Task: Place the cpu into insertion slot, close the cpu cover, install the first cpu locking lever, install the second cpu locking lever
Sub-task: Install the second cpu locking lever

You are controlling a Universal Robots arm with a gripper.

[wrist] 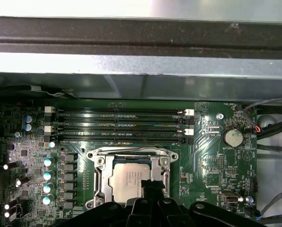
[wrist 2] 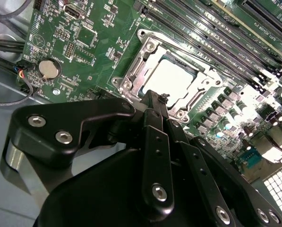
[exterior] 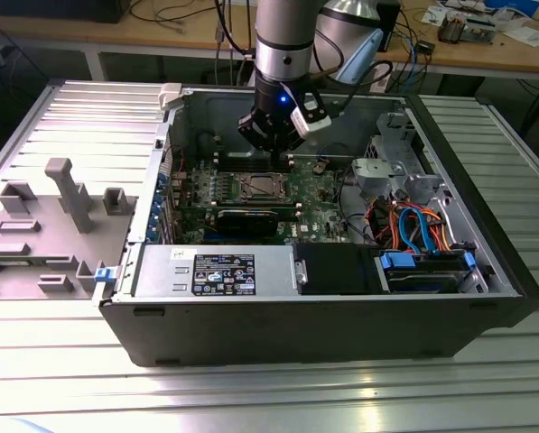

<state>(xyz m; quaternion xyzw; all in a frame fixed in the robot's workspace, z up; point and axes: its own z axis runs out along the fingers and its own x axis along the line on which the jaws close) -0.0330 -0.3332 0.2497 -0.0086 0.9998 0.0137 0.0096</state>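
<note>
Gripper: matte black, jointed links with bright round screw heads; in the second wrist view the two fingers meet at a narrow tip, jaws drawn together with nothing between them, poised at the near edge of the socket. In the first wrist view its black tip overlaps the socket's lower edge.

Cpu: flat square chip, dull silver top (glare whitens it in the second wrist view), seated in the insertion slot; the first wrist view shows faint print on the cpu, not legible.

Cpu cover: thin grey metal frame with a large central cut-out, lying flat around the chip in both wrist views. Whether either locking lever is latched cannot be told.

Memory slots: long, black, four counted in the first wrist view, parallel, just beyond the socket.

Coin battery: one, round, silver, well apart from the socket on the green motherboard.

Exterior view: open dark computer case on a ribbed metal table; arm's gripper hangs above the socket; grey moulded fixture tray toward the exterior view's left; one bundle of orange and blue cables toward its right.
</note>
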